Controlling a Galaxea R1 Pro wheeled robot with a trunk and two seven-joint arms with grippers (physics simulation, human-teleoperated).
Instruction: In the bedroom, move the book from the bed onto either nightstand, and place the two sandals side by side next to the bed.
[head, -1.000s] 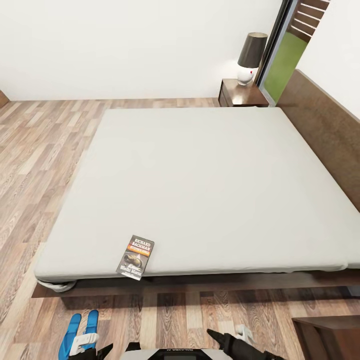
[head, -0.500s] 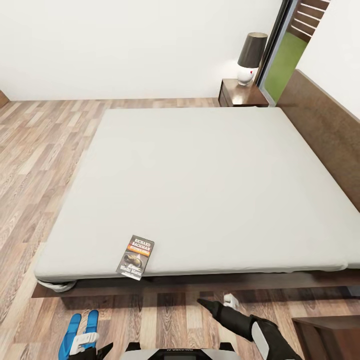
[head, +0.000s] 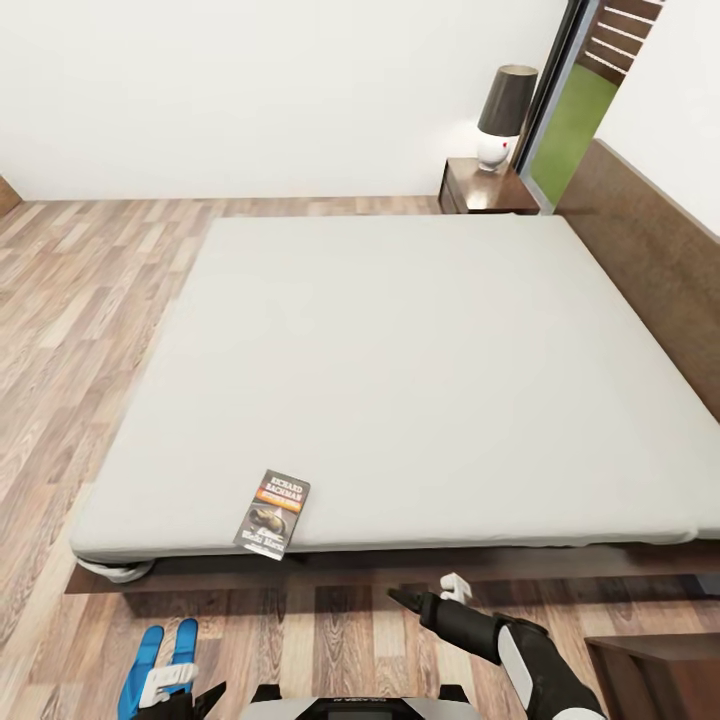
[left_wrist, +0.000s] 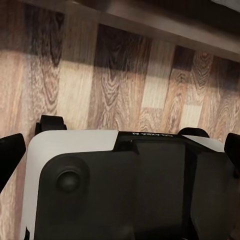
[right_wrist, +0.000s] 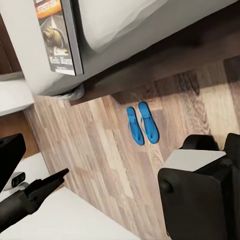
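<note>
Since a second ago the right gripper (head: 430, 596) has risen from the lower edge of the head view and reached forward over the floor (head: 340, 640) toward the near edge of the bed (head: 400, 380); bed and book have kept their places. From the head, the book (head: 272, 514) lies flat at the mattress's near edge, toward its left corner, its lower end overhanging slightly. The two sandals (head: 160, 655) sit side by side on the planks near that corner, partly behind the left gripper (head: 170, 685); I cannot tell whether either gripper is open or closed. A nightstand (head: 485, 188) with a lamp (head: 502, 115) stands beyond the far corner by the headboard (head: 650, 260), and bare floor runs wide along the bed's left side. The left wrist camera looks over the robot's body (left_wrist: 125, 190) at planks. The right wrist camera sees the book (right_wrist: 56, 35) at the mattress edge, and the sandals (right_wrist: 142, 122) side by side with a small gap between them, well apart from it
</note>
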